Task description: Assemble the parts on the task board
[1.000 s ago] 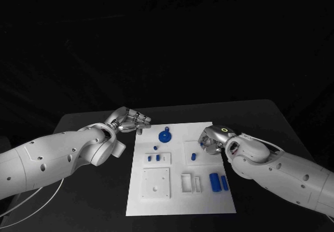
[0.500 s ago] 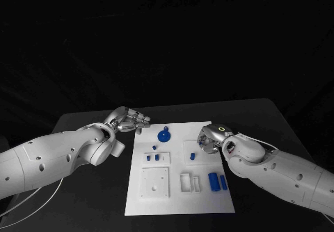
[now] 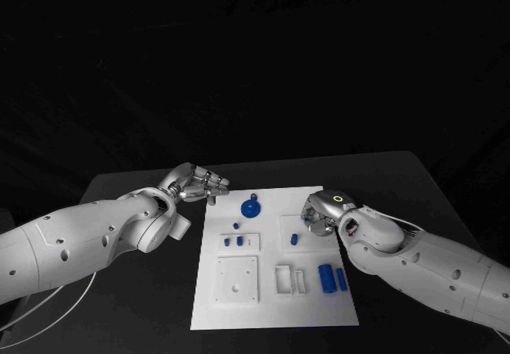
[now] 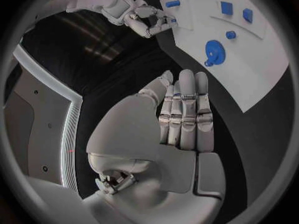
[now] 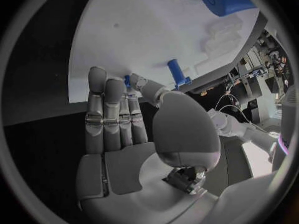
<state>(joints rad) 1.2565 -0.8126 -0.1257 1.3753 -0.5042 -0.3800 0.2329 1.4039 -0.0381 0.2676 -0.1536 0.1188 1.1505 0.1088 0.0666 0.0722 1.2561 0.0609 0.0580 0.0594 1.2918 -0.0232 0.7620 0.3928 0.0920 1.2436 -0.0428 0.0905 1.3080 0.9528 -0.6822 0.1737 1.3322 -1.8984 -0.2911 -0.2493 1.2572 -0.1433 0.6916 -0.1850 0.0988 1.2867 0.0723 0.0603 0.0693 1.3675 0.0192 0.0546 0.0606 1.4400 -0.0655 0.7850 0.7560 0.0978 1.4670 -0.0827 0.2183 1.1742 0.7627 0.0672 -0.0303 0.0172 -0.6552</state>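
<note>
The white task board (image 3: 276, 306) lies in the middle of the table. My right hand (image 3: 319, 216) hovers over the board's right edge and pinches a small blue part (image 5: 127, 79) between thumb and fingertips. Just nearer to me and left of it a blue peg (image 5: 177, 73) stands on the board (image 5: 137, 30). My left hand (image 3: 197, 183) is off the board's far left corner, fingers straight and side by side, holding nothing (image 4: 181, 114). A round blue part (image 3: 250, 207) lies near that corner (image 4: 214, 51). Two blue cylinders (image 3: 326, 279) lie at the near right.
Small blue pieces (image 3: 235, 240) sit in a white block at the board's left. White square (image 3: 238, 279) and slotted (image 3: 289, 279) fixtures stand nearer to me. Black table (image 3: 404, 184) surrounds the board, and my forearms flank it.
My right hand has stayed over the board's right edge with the small part. The left hand has not moved.
</note>
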